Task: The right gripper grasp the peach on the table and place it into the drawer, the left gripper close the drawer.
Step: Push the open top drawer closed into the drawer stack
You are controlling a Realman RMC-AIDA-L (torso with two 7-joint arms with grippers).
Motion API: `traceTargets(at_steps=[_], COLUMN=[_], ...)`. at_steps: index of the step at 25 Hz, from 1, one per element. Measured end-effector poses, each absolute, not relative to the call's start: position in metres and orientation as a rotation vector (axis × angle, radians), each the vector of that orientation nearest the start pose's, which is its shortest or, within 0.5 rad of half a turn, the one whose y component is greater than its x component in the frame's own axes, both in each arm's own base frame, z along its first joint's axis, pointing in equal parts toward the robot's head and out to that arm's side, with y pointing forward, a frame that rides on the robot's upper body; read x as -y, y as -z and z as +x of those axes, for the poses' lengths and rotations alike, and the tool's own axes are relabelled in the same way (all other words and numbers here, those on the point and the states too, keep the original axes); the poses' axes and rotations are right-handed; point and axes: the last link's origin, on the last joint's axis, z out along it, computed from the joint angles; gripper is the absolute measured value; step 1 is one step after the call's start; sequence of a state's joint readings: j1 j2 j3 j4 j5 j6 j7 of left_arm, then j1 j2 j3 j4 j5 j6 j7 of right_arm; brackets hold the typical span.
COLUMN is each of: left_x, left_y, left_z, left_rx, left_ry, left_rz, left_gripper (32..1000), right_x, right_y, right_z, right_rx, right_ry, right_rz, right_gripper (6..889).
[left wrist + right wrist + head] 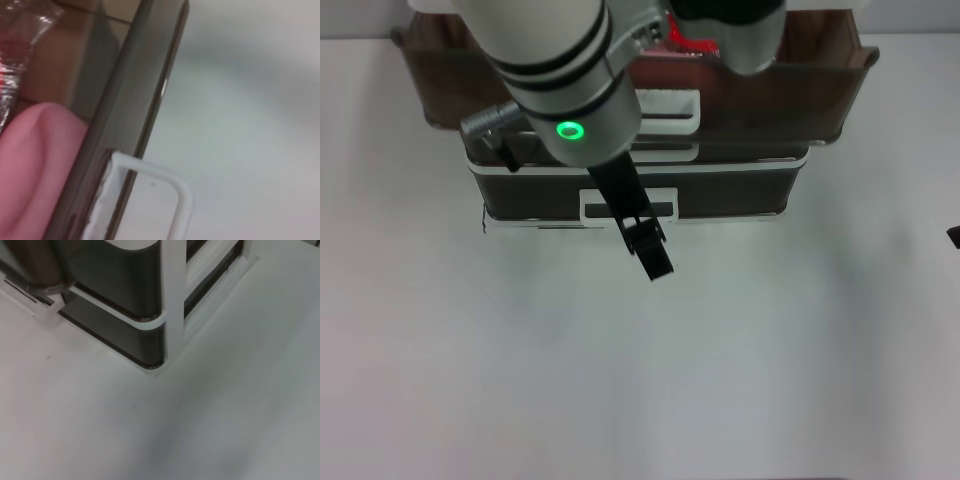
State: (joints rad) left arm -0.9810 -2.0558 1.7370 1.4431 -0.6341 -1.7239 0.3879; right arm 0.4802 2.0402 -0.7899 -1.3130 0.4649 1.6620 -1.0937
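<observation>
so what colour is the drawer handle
White; the handle shows best in the left wrist view.

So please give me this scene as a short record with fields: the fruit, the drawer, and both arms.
Fruit: round pale-pink peach, inside the drawer behind its front wall
Drawer: wide brown see-through plastic drawer with white loop handle, pulled out
Left gripper: black gripper on silver arm with green ring light, above the white table before the cabinet
Right gripper: not seen

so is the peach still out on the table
No, the peach lies inside the drawer, behind its see-through front wall in the left wrist view.
</observation>
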Motion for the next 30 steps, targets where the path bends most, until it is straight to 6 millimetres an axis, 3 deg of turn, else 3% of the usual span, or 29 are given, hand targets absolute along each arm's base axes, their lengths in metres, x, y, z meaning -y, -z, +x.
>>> traceTargets(at_steps=[10, 17, 30], left_x=[-0.355, -0.358, -0.328], left_y=[0.039, 0.04, 0.036], left_z=[-0.039, -0.04, -0.023], left_rx=[0.295, 0.288, 0.306], left_ry=[-0.73, -0.727, -0.686], left_rz=[-2.762, -2.762, -2.824], left_gripper=[867, 866, 867], right_x=[-0.335, -0.337, -0.337], right_y=[-0.097, -0.096, -0.096], right_z=[0.295, 0.293, 0.294], right_rx=[-1.008, -1.003, -1.001], right_ry=[0.358, 0.357, 0.356], right_rz=[-2.475, -2.478, -2.478], right_gripper=[886, 887, 887])
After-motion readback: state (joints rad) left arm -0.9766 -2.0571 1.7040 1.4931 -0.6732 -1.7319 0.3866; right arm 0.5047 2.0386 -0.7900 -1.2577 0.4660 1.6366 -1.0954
